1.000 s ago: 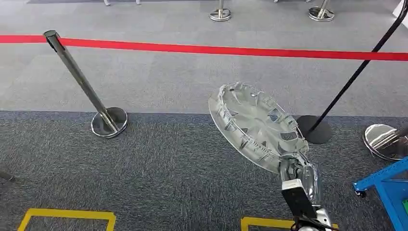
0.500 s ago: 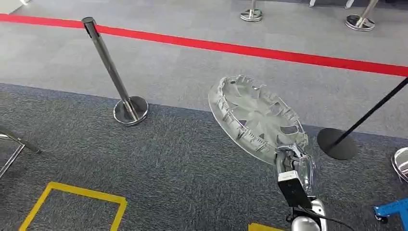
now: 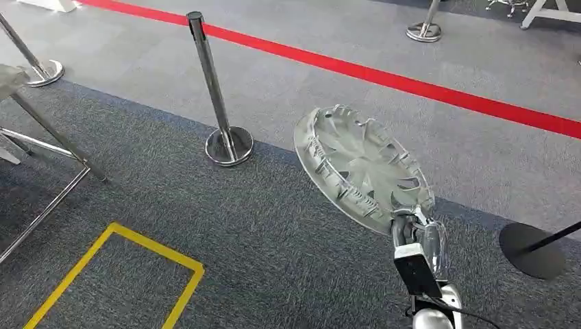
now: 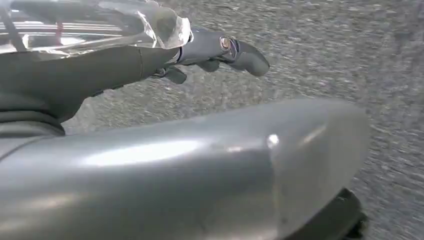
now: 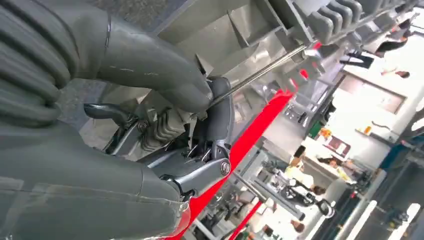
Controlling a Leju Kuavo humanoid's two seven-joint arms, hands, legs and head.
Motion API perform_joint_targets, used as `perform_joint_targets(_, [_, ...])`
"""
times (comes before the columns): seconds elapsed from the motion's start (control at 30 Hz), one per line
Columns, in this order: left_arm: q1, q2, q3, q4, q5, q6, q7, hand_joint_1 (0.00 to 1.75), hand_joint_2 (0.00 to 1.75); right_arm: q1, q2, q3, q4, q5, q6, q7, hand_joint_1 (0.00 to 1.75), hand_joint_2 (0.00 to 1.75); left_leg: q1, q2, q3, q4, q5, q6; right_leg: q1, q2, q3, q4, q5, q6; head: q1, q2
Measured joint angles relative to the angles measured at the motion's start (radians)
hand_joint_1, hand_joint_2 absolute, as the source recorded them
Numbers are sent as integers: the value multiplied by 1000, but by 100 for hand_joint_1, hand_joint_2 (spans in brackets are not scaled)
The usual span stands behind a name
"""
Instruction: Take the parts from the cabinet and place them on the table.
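Right hand [image 3: 415,229] raised in front of the body, gripping the lower rim of the silver wheel cover [image 3: 360,164]; in the right wrist view the thick grey thumb and the darker fingers [image 5: 217,107] clamp the ribbed rim of the cover [image 5: 260,30], with a thin wire ring running along that rim. The wheel cover is held in the air above the floor, tilted, its ribbed inner side facing the camera, its upper edge leaning away toward the red line. Left hand [image 4: 220,50] hangs over the carpet, fingers loosely extended and apart, holding nothing. Below the cover lies dark grey speckled carpet [image 3: 274,260]; beyond it, lighter grey carpet crossed by a red line [image 3: 411,82] running from upper left to right edge. A chrome stanchion post [image 3: 216,103] stands upright on its round base just left of the cover, at the border of the two carpets. A second chrome post [image 3: 31,58] stands near the upper left corner, another base [image 3: 423,31] beyond the red line. A black round base [image 3: 531,250] sits at the right edge. Yellow floor marking [image 3: 116,274] forms a rectangle at lower left. Metal legs [image 3: 48,147] at the left edge.
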Motion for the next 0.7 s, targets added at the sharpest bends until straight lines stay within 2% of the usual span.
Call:
perform_joint_targets(0.03, [3, 1, -1, 1, 0, 1, 1, 0, 0, 0, 0, 0, 0, 0, 0, 1, 175, 175, 2, -10, -1, -4, 3, -5, 3, -10, 2, 0, 1, -5, 2, 0])
perform_joint_targets(0.07, [4, 7, -1, 2, 0, 2, 3, 0, 0, 1, 2, 1, 0, 1, -1, 1, 175, 175, 2, -19, -3, -1, 1, -10, -4, -25, 5, -6, 4, -12, 0, 0])
perform_joint_targets(0.1, [6, 6, -2, 2, 0, 2, 3, 0, 0, 1, 3, 1, 0, 1, -3, 1, 175, 175, -5, 42, -9, 16, -12, -13, -2, -38, 9, -8, 4, -20, -2, 0])
perform_joint_targets(0.13, [5, 6, -3, 2, 0, 2, 3, 0, 0, 4, 7, 0, -2, 0, -7, 1, 175, 175, -5, 97, -40, 68, -43, -17, 0, -53, 10, -9, 2, -27, -15, 0])
perform_joint_targets(0.17, [3, 8, -5, 2, 0, 2, 3, 0, 0, 7, 7, -2, -2, 0, -8, 1, 175, 175, -2, 125, -81, 151, -82, -19, 4, -67, 10, -8, 1, -30, -17, 0])
perform_joint_targets(0.2, [2, 9, -6, 2, 0, 2, 3, 0, 0, 9, 6, -4, -2, 0, -8, 1, 175, 175, -1, 136, -127, 242, -117, -20, 7, -83, 10, -8, -1, -33, -16, 0])
perform_joint_targets(0.23, [3, 9, -6, 2, 0, 2, 3, 0, 0, 9, 6, -5, -2, 0, -8, 1, 175, 175, -1, 138, -162, 310, -137, -21, 9, -96, 10, -8, -2, -35, -18, 0])
perform_joint_targets(0.27, [4, 9, -6, 2, 0, 2, 6, 0, 0, 9, 6, -5, -2, 1, -8, 1, 175, 175, -1, 138, -177, 333, -134, -21, 10, -109, 11, -8, -4, -36, -18, 0])
perform_joint_targets(0.3, [4, 10, -7, 2, 0, 2, 13, 0, 0, 10, 6, -4, -2, 1, -8, 1, 175, 175, -1, 138, -163, 299, -106, -20, 11, -122, 13, -8, -6, -36, -18, 0])
perform_joint_targets(0.33, [5, 11, -7, 2, -1, 2, 18, 0, 0, 11, 6, -4, -2, 1, -8, 1, 175, 175, -1, 141, -125, 227, -67, -17, 12, -134, 16, -8, -8, -35, -18, 0])
perform_joint_targets(0.37, [4, 12, -7, 2, -1, 2, 24, 0, 0, 11, 6, -4, -2, 1, -8, 1, 175, 175, -4, 154, -72, 130, -25, -12, 13, -144, 21, -8, -12, -33, -18, 0])
perform_joint_targets(0.4, [4, 14, -7, 2, -1, 0, 25, 0, 0, 11, 6, -4, -2, 1, -8, 1, 175, 175, -10, 191, -15, 34, 10, -3, 13, -154, 28, -9, -16, -31, -18, 0])
perform_joint_targets(0.43, [2, 16, -8, 2, -1, -2, 27, 0, 0, 11, 6, -4, -2, 1, -8, 1, 175, 175, -22, 234, 1, 5, -11, 4, 15, -163, 31, -10, -19, -28, -17, 0])
perform_joint_targets(0.57, [2, 20, -8, 2, -1, -2, 27, 0, 0, 17, 7, -3, -2, 1, -9, 1, 175, 175, -28, 190, 1, -6, -6, 18, 16, -200, 48, -20, -25, -7, -19, 0])
perform_joint_targets(0.6, [4, 21, -8, 2, 0, -1, 27, 0, 0, 20, 8, -3, -7, 3, -9, 2, 175, 175, -11, 179, 22, -20, 4, 25, 12, -198, 49, -16, -35, -1, -20, 0])
perform_joint_targets(0.63, [5, 23, -7, 2, 2, -1, 24, 0, 0, 21, 7, -3, -10, 5, -8, 2, 175, 175, -10, 166, 25, -23, 6, 30, 12, -146, 40, 14, -51, 1, -14, 0])
perform_joint_targets(0.67, [3, 24, -6, 2, 4, -1, 23, 0, 0, 22, 8, -2, -11, 5, -7, 2, 175, 175, -8, 156, 24, -23, 5, 32, 12, -110, 6, 82, -85, 4, -12, 0])
perform_joint_targets(0.7, [1, 24, -6, 2, 4, -1, 21, 0, 0, 22, 7, -2, -11, 5, -7, 1, 175, 175, -8, 143, 25, -23, 5, 33, 11, -95, -37, 167, -121, 7, -5, 0])
